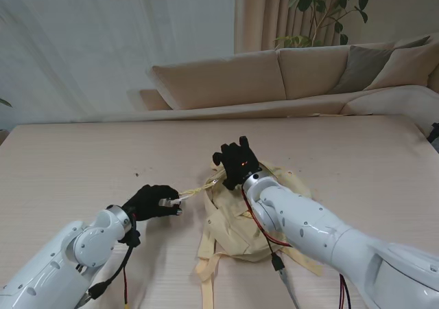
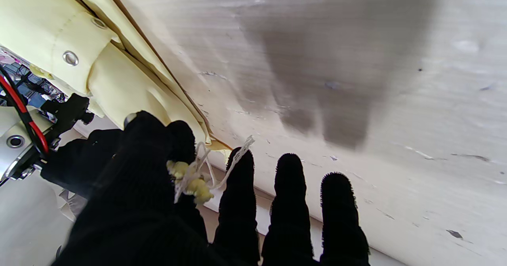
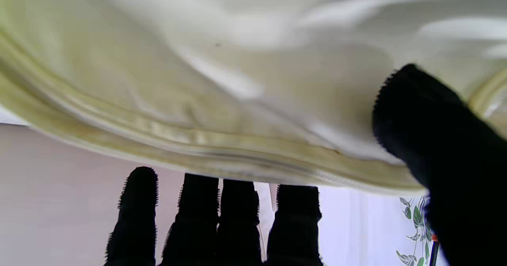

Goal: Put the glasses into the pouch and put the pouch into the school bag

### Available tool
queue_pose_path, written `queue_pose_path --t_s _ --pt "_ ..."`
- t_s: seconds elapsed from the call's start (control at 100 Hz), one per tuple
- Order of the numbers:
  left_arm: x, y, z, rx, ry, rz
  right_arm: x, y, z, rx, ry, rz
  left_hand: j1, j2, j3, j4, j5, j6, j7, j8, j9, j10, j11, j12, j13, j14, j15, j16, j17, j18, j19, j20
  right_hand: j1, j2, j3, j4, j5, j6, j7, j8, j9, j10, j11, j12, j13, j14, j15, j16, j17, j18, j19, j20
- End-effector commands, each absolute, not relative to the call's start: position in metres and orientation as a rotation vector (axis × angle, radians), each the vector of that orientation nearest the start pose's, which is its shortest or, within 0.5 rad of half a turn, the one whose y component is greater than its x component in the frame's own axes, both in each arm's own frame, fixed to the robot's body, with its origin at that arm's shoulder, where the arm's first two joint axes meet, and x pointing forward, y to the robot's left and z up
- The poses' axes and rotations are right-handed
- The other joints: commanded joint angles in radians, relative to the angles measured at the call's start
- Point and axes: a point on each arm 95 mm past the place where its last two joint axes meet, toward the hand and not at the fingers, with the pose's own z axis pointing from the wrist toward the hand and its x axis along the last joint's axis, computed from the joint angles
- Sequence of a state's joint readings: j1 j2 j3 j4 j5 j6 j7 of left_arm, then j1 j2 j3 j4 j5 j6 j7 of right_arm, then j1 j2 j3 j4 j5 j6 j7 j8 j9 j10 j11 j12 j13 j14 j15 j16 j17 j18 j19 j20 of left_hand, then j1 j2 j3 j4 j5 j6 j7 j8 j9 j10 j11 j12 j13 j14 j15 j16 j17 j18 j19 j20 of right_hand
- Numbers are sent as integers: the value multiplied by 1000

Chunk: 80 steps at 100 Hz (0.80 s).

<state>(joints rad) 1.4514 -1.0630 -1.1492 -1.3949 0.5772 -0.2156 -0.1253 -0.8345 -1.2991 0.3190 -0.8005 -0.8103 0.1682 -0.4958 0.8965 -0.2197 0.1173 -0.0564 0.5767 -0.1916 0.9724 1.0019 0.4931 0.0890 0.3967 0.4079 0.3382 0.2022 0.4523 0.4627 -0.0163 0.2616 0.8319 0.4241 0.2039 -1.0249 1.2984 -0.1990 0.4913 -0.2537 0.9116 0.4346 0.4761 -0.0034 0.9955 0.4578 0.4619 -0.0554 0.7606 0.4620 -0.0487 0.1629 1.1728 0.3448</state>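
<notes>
School bag (image 1: 236, 223) lies at tabletop (image 1: 82, 158) centre. Left hand (image 1: 152, 201), at 9 o'clock of it, pinches the zipper pull cord (image 2: 194, 175); right hand (image 1: 236, 162), fingers spread, lifts the bag's rim at 12. Pull steadily while bracing the rim. Glasses and pouch unseen.

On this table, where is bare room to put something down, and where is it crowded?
Bare: the table along the far edge toward the sofa, the whole left side beyond the left hand, and the right side past the school bag. Crowded: the middle, where both hands, the right hand included, work at the bag.
</notes>
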Motion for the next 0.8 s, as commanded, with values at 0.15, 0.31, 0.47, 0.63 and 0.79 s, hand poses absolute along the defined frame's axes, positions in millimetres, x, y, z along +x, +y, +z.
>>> queue_pose_path --t_s 0.15,0.31,0.47,0.63,0.79 --pt "422 5 -364 -1597 1622 -1711 505 136 -374 741 1589 1438 16 9 -27 26 20 -19 36 -5 -21 -15 10 12 -26 -11 9 23 -18 15 31 9 236 56 -14 -200 360 -80 229 -94 386 66 95 39 254 56 142 51 64 73 76 69" --pt "423 5 -365 -1597 1610 -1715 503 138 -376 757 1565 1459 12 9 -28 26 24 -21 36 -7 -23 -16 8 11 -26 -11 9 23 -19 16 31 9 307 115 36 -160 575 11 255 -23 585 147 116 59 374 88 214 52 88 89 82 82" --pt "425 7 -366 -1599 1603 -1706 504 138 -376 751 1546 1478 6 11 -28 27 26 -18 36 -7 -23 -14 9 11 -29 -11 10 23 -22 15 30 9 317 -95 237 -105 657 92 284 95 633 210 159 135 415 129 296 74 127 111 114 102" --pt "425 11 -366 -1586 1601 -1686 505 136 -375 749 1533 1485 1 17 -28 27 29 -14 37 -5 -21 -13 9 11 -29 -10 10 23 -23 16 30 9 345 -127 272 -2 697 148 305 159 675 251 162 177 454 176 326 63 176 126 143 121" --pt "424 17 -364 -1577 1596 -1666 509 130 -372 746 1514 1483 3 17 -27 27 31 -3 39 -3 -26 -13 8 11 -29 -8 10 24 -23 17 31 9 355 -48 272 33 682 175 276 167 721 288 96 182 554 238 302 20 308 166 151 129"
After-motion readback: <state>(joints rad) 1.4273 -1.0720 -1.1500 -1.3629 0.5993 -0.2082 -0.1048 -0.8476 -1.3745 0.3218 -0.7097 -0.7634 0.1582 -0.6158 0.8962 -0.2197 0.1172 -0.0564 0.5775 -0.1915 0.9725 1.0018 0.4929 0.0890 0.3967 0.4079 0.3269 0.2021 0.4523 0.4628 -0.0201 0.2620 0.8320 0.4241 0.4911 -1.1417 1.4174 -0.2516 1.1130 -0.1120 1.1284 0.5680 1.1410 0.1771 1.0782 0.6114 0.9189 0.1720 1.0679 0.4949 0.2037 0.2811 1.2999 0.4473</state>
